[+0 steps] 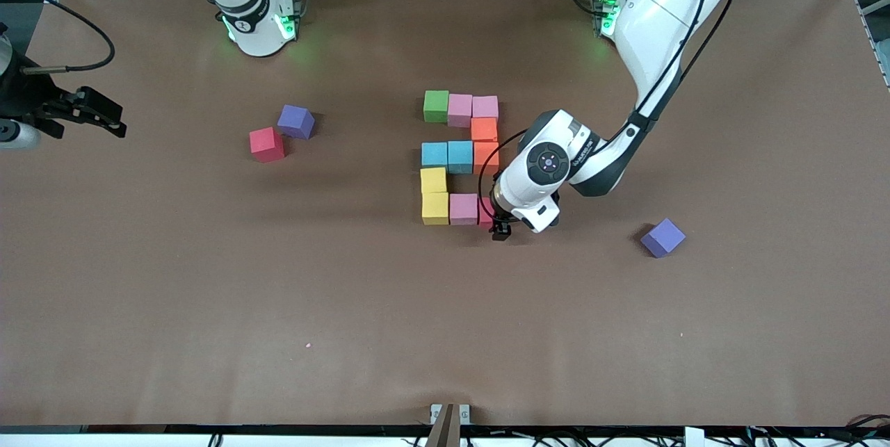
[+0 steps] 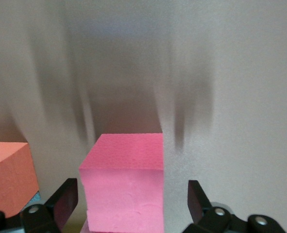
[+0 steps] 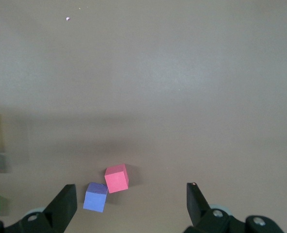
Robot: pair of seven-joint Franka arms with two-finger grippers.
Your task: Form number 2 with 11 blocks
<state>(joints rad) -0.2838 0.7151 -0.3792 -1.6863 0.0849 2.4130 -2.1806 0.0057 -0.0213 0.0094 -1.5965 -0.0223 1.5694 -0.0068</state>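
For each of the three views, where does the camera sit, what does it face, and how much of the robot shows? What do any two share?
Front view: high across the table, facing both bases; shows both arms, the digit 2, the left gripper at its nearest row.
Left wrist view: on the left wrist, facing down; open fingers apart from a pink block.
Right wrist view: on the waiting right arm, over its table end; open right gripper.
Shared: red block and purple cube, front and right wrist.

White rounded arms, black cables, green-lit bases, black fingers (image 2: 61,204)
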